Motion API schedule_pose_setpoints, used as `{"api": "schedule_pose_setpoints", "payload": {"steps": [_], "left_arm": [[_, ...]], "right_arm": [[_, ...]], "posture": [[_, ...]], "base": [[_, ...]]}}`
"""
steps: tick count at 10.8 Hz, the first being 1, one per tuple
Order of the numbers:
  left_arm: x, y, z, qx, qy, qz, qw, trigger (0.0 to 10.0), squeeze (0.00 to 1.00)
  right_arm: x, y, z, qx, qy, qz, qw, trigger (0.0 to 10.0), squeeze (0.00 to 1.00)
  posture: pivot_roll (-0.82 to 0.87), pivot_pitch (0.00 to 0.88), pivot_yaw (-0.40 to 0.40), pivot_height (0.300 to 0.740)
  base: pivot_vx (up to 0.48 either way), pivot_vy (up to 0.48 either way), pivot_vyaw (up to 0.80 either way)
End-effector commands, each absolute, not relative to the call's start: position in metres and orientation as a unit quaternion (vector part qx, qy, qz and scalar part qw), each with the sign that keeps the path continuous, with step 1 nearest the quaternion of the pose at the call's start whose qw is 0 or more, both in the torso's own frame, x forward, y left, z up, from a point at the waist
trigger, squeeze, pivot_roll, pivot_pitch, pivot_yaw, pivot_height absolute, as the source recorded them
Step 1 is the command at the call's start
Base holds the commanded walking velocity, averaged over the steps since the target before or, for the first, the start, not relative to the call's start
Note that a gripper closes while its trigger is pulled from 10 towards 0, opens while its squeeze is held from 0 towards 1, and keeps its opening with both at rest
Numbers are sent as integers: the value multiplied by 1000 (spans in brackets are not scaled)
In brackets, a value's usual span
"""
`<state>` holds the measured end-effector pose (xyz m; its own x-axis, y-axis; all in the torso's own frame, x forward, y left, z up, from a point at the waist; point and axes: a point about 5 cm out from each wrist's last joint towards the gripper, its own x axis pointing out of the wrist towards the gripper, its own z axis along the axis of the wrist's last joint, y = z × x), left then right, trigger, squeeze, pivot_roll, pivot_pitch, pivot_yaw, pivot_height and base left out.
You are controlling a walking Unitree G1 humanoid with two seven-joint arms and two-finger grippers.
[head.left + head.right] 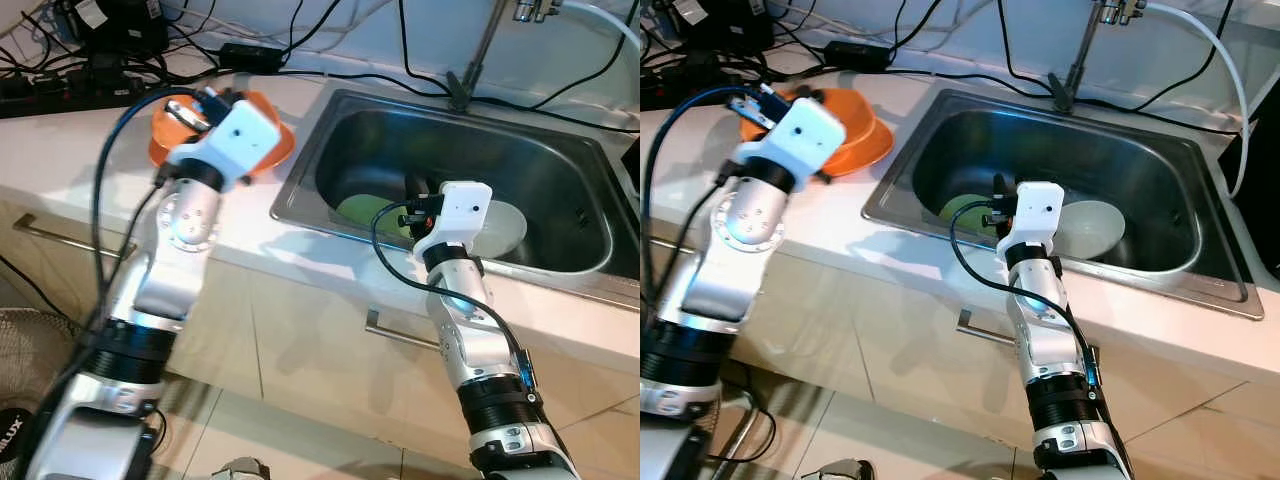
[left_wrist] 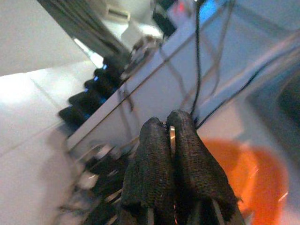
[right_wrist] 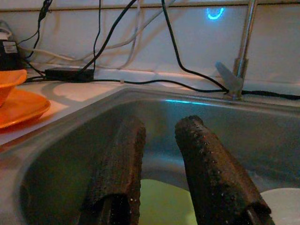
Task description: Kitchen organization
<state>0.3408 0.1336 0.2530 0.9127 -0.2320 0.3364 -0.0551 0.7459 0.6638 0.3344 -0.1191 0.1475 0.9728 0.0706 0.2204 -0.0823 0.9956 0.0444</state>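
Up on the white bench, the left gripper hangs over the orange dishes. At three o'clock, the right gripper reaches into the sink above a green plate and a white plate.

Left wrist view: fingers pressed together, maybe pinching something thin.

Right wrist view: fingers apart, holding nothing.

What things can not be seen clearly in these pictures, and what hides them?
- Green plate in the sink: the right gripper and its arm cover part of it in the eye views.
- White plate: partly behind the right wrist; cut by the edge in the right wrist view.
- Orange dishes: the left arm hides their middle.
- Left gripper: a thin metal item between its fingers, too blurred to name.
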Motion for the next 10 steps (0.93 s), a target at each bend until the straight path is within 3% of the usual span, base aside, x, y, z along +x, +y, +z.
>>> {"api": "schedule_pose_setpoints", "payload": {"steps": [1,5,6,7,10], "left_arm": [[330,110,273,286,-272,-106,913,10000,0],[322,75,273,94,-265,-230,932,10000,0],[323,71,270,55,-251,-250,934,10000,0],[323,68,265,17,-233,-265,936,10000,0],[324,68,253,-83,-186,-293,934,10000,0]], "right_arm": [[338,-119,151,29,-112,36,993,10000,0],[337,-119,150,22,-114,38,992,10000,0],[336,-118,150,19,-116,42,992,10000,247],[336,-118,151,12,-121,46,992,10000,1000],[336,-119,156,-77,-146,73,984,10000,1000]], "posture": [[84,30,-66,740],[77,28,-58,740],[75,29,-55,740],[71,30,-52,740],[67,30,-47,740]], "base": [[0,0,0],[0,0,0],[0,0,0],[0,0,0],[0,0,0]]}}
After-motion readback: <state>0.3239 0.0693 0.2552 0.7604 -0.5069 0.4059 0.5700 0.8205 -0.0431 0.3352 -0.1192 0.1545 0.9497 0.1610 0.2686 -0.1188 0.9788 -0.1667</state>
